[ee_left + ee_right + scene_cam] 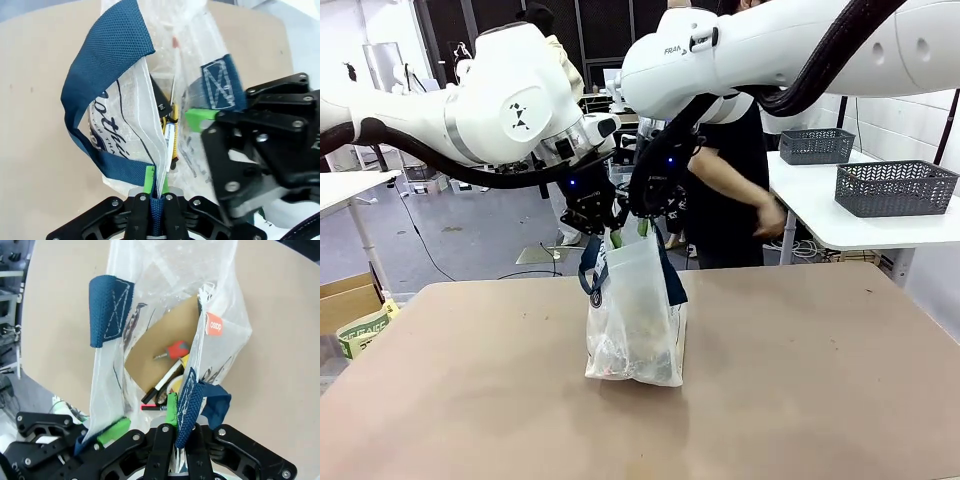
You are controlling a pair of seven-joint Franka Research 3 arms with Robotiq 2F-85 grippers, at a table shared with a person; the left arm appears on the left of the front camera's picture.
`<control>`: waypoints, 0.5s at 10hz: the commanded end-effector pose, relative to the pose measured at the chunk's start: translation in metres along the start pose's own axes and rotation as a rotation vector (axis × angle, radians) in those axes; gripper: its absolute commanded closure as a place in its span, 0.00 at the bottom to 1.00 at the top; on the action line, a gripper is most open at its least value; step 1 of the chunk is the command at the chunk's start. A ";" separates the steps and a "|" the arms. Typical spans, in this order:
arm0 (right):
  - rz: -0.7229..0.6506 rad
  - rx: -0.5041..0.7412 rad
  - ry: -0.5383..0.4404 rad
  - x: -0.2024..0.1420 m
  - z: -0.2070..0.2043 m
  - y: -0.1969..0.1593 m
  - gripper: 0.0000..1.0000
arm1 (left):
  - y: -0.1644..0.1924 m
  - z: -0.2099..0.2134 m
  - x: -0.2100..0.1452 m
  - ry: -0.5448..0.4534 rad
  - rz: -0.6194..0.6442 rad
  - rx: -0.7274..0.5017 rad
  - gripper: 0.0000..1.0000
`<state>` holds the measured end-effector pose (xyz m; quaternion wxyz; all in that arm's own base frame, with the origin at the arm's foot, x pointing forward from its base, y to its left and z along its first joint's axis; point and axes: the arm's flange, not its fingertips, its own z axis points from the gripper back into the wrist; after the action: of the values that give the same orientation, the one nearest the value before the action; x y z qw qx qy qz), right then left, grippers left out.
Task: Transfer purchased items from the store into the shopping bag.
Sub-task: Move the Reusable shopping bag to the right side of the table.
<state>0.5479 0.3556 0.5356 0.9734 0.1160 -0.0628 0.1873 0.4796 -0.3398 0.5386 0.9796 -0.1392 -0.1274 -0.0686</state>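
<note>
Shopping bag [635,312] sits upright mid-counter [820,390]. Long axis is vertical, with the mouth up at 12 o'clock and the base flat on the top.

Left tool [611,236] is clenched on the bag rim at the navy strap [107,55]. In the left wrist view its pads [149,181] pinch strap and plastic together. Right tool [644,227] is clenched on the opposite rim, again strap plus plastic (right wrist view, [179,414]). The two tools hold the mouth apart.

Contents, right wrist view:
- cardboard piece [167,337], flat against the wall, long axis about 7 to 1 o'clock
- red-handled screwdriver [172,350], tip toward 8 o'clock
- marker [162,381], along 7 to 1 o'clock
- yellow object [184,361], partly hidden

Writing:
- navy script on the bag wall, only "oth…" is readable in the left wrist view
- orange tag [214,324], white letters that look like "daiso" upside down, not certain
- "FRA…" on the right arm

Grey baskets [897,187] are on a white side table at 2 o'clock, well apart from the bag. Person's hand [770,216] is behind the counter.
</note>
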 end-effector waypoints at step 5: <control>-0.035 -0.008 -0.011 0.013 0.001 0.016 1.00 | 0.007 -0.003 -0.007 -0.050 -0.029 -0.023 1.00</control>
<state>0.5534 0.3679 0.5359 0.9741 0.1162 -0.0624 0.1837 0.4776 -0.3385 0.5340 0.9777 -0.1417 -0.1383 -0.0702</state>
